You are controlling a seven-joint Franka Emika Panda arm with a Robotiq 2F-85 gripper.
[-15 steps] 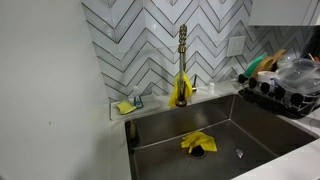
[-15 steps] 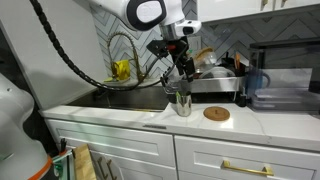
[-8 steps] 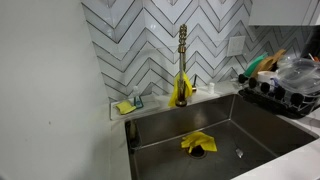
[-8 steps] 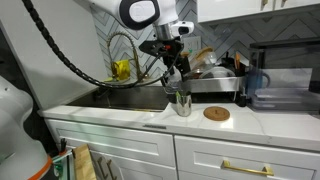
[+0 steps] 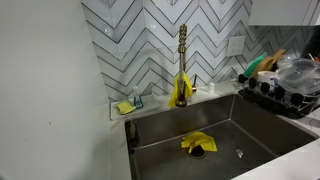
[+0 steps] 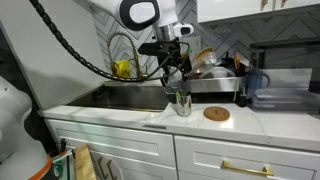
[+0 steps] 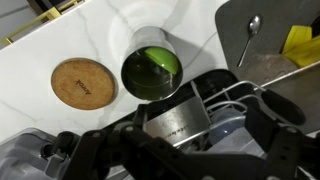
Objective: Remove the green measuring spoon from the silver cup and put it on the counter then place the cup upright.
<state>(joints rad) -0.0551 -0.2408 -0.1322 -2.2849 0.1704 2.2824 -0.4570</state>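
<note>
Wrist view looks straight down into the silver cup point(image 7: 150, 40), and we see the green measuring spoon point(image 7: 152, 72) lying inside it, its green covering only a small part at one side. So the first step is not yet done: the spoon is in the cup and not on the bench point(image 7: 95, 25).

The cup stands on the white bench between a round cork coaster point(image 7: 84, 83) and the edge of the sink point(image 7: 262, 62). In an exterior view the cup point(image 6: 181, 103) appears to stand upright on its base, mouth up, so we judge that the last step may need little or no work unless lifting the spoon out tips it.

The hand point(image 6: 176, 78) hangs just above the cup, apart from it. In the wrist view its jaws stand spread wide and we see nothing between them; it grips neither spoon nor cup.

What is left, as we read it, is nearly everything: lower into the cup, take the spoon, lay it on a bare stretch of bench, then check the cup. The spoon's handle is hard to make out from above, so we cannot tell where a grip would best go.
</note>
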